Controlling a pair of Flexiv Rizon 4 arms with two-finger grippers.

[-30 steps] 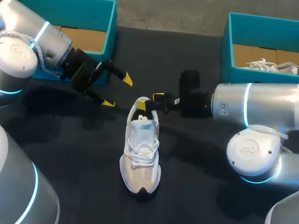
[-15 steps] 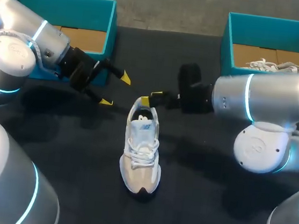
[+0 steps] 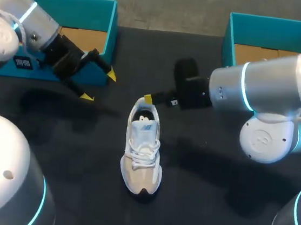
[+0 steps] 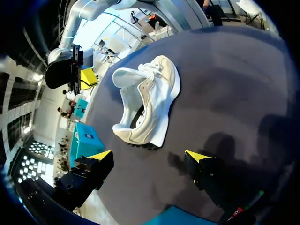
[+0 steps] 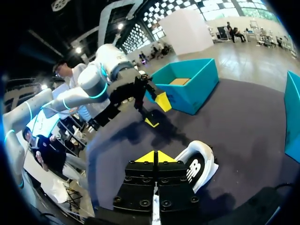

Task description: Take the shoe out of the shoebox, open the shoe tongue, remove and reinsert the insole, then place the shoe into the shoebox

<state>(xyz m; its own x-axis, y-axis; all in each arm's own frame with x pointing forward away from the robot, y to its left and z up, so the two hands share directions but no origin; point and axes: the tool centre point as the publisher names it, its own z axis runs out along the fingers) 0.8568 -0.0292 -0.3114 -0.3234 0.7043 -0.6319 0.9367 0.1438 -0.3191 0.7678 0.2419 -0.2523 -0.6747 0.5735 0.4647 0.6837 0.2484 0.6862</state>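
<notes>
1. White shoe [image 3: 142,150] sole-down at mid-worktop [image 3: 195,193], out of both boxes, heel toward the far edge, toe toward the near one, laces tied across the tongue.
2. Right end effector [image 3: 147,98], reaching in from the right, fingers pressed together with nothing between them, poised just at the heel collar; contact with the shoe impossible to tell.
3. From the right wrist, the joined yellow tips [image 5: 153,157] just beside the shoe's heel [image 5: 199,166], the opening facing up.
4. Left end effector [image 3: 99,85] spread wide and empty, hanging in front of the left teal box [image 3: 105,9], well apart from the shoe.
5. From the left wrist, the spread tips [image 4: 149,155] framing bare dark cloth, the shoe [image 4: 147,101] ahead of them and the right end effector [image 4: 89,77] beyond its heel.
6. Left end effector [image 5: 157,112] also in the right wrist view, fingers apart, near the open left box [image 5: 187,89].
7. Right teal box [image 3: 232,40] at the far right corner, partly hidden behind the right arm.
</notes>
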